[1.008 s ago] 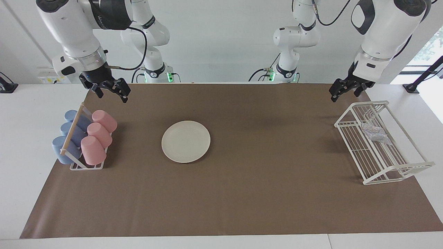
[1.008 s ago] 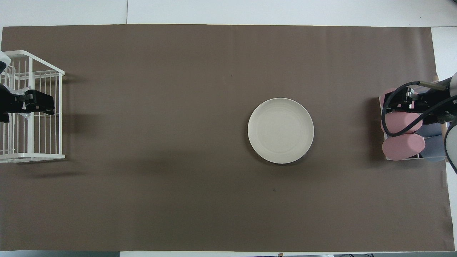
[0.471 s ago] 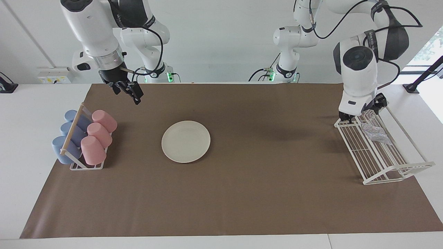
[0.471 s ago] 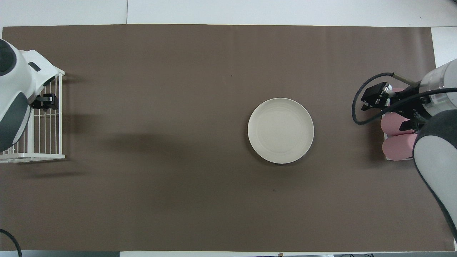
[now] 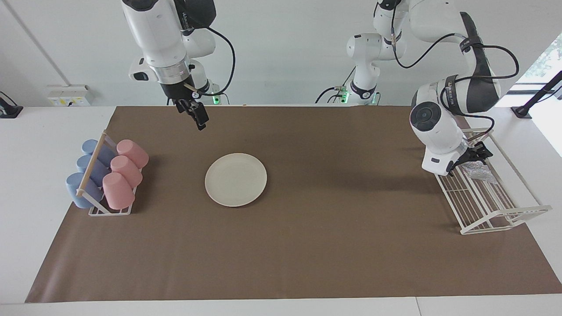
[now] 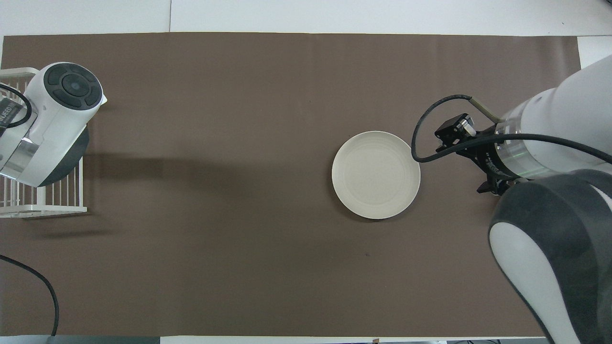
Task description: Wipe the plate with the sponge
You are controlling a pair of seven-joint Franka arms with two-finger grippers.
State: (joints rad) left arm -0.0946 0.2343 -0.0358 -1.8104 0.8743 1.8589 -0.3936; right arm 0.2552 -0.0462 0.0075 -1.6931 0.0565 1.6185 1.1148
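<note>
Touching left jaws: nothing

Sponge (image 5: 478, 169) half hidden by left arm.

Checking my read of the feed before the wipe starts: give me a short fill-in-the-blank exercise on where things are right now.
1. The sponge lies in the white wire ____.
2. The plate lies flat on the ____ mat, with nothing on it.
3. The left gripper is down at the ____.
4. The right gripper hangs in the air, holding ____.

Missing words: rack; brown; sponge; nothing
</note>
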